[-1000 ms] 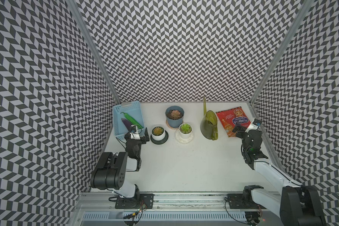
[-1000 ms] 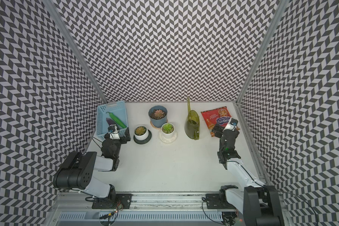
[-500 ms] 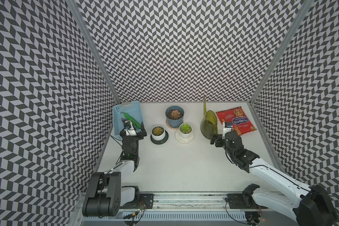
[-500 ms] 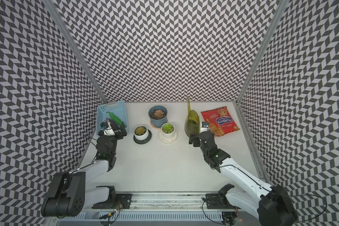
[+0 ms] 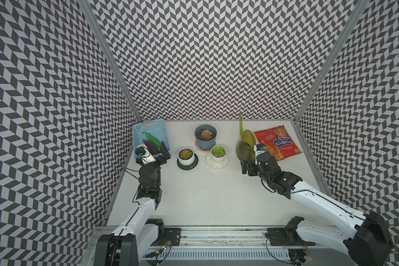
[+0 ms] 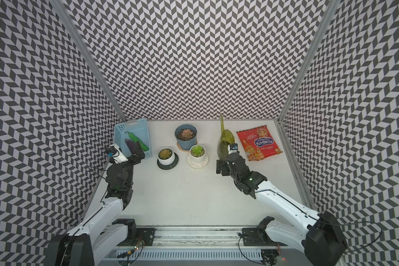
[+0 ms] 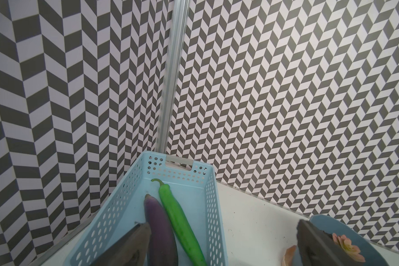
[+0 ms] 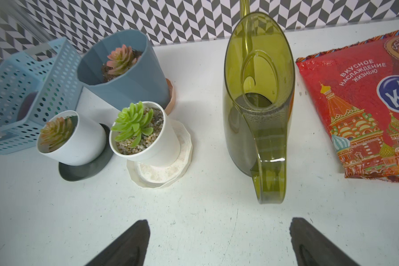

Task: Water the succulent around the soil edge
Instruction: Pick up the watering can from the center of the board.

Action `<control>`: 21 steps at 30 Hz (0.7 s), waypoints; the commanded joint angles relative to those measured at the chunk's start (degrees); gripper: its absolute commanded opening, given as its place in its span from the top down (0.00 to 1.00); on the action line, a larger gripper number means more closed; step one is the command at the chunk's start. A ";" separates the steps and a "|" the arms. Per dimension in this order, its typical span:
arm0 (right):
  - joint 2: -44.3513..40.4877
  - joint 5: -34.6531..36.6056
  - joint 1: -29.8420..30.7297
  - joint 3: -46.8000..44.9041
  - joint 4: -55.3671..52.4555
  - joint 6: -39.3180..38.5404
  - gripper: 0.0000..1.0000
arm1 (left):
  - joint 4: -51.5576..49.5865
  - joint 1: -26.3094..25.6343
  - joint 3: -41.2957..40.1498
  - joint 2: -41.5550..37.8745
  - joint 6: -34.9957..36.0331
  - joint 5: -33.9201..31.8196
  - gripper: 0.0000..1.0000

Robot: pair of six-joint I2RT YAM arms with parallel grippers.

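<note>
A translucent green watering can stands upright at the back right, its handle facing my right gripper. That gripper is open, well above the table just short of the handle, with nothing between its fingers. Three potted succulents stand to the left: a green one in a white pot on a cream saucer, an orange-green one on a dark saucer, a pink one in a blue pot. My left gripper is open by the basket.
A light blue perforated basket in the back left corner holds a purple eggplant and a green pepper. A red candy bag lies flat to the right of the can. Patterned walls close three sides.
My right arm has swung from the table's right edge by the candy bag to just in front of the watering can. The left arm has risen at the basket's near end.
</note>
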 commanded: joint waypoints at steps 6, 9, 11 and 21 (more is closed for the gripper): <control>6.07 -0.42 -4.93 5.98 -4.19 -0.90 0.07 | -2.38 -0.70 1.38 1.30 -2.16 2.51 0.00; 9.03 -5.76 -9.18 6.94 -4.23 -3.16 0.12 | -2.68 -0.70 1.79 2.15 -2.08 2.97 0.00; 11.08 -8.50 -10.51 7.88 -4.21 -5.28 0.13 | -2.67 -0.70 1.90 2.37 -2.07 3.09 0.00; 18.51 -10.28 -14.20 12.46 -1.27 -9.73 0.31 | -3.67 -0.70 2.35 2.78 -1.55 2.14 0.00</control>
